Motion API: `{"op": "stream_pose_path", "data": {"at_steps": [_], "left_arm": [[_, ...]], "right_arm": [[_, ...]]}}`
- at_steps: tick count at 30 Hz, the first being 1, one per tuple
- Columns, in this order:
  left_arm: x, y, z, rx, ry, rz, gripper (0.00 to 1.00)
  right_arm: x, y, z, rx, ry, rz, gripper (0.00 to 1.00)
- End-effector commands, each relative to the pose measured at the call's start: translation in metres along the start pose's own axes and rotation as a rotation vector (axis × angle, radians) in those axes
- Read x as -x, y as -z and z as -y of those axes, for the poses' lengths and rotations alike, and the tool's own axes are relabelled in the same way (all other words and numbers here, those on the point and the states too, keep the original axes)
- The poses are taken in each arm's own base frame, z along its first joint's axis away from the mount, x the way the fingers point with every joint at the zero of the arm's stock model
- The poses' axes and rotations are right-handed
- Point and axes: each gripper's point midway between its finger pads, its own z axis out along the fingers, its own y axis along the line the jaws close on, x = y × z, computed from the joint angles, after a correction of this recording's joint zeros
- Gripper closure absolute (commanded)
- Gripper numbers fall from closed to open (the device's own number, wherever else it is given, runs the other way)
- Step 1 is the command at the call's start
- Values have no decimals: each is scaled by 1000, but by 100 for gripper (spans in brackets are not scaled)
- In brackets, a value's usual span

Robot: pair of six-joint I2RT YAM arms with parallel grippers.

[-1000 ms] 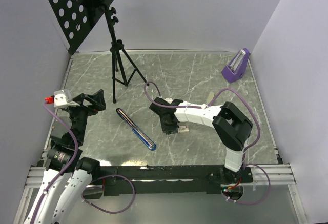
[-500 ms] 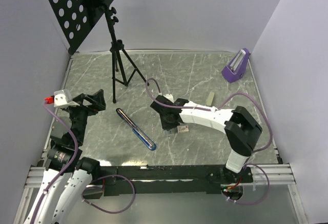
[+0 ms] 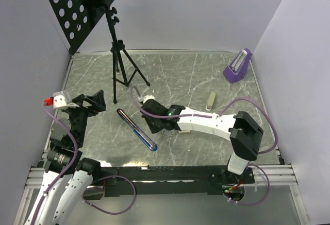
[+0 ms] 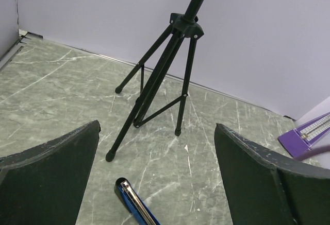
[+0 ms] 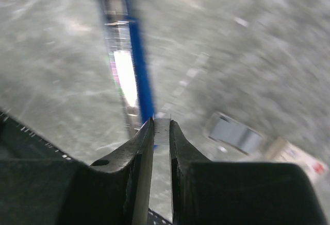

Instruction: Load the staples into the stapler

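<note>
From my seat the job looks about halfway done. At the far left the left gripper hangs idle with its fingers spread wide and nothing between them, roughly at 9 o'clock from the stapler. The stapler lies opened out flat on the table, a long dark and blue bar running from 11 o'clock to 5 o'clock. Just at its 3 o'clock side sits the right gripper, fingers pinched almost together on a thin pale sliver. I take this to be the staple strip, pulled from its packaging and not yet in the stapler. As I judge it, what is left is to line the strip up with the shiny channel, lay it in, let go and fold the stapler shut. The overhead view gives me the whole layout: the music stand at 11 o'clock, a purple wedge-shaped object at 2 o'clock, and a small pale piece lying alone. It hides the right fingertips under the wrist, though, so it does not show the grip at all. The left wrist view adds only the stand's legs and the stapler's near end. The right wrist view, though blurred, is the one that shows the clamp on the strip and the blue rail straight ahead at 12 o'clock. It also shows the grey tray and the staple box with reddish print lying off at 4 o'clock.
</note>
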Motion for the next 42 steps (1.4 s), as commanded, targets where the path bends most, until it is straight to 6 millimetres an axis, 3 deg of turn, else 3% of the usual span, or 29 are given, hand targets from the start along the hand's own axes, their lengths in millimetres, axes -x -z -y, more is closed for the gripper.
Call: {"op": "stream_pose_path", "data": {"at_steps": [1, 4, 8, 17, 42], "left_arm": [[11, 2, 3, -11, 28, 40, 3], [11, 1, 3, -7, 27, 38, 3], [11, 2, 3, -7, 26, 40, 3], [10, 0, 3, -8, 22, 33, 3], [6, -2, 4, -12, 20, 22, 3]], "right_arm": [[25, -6, -38, 128, 136, 87, 84], [23, -10, -55, 204, 173, 85, 83], [22, -20, -61, 213, 190, 77, 83], [5, -39, -60, 197, 219, 13, 83], [-13, -52, -50, 153, 218, -39, 83]]}}
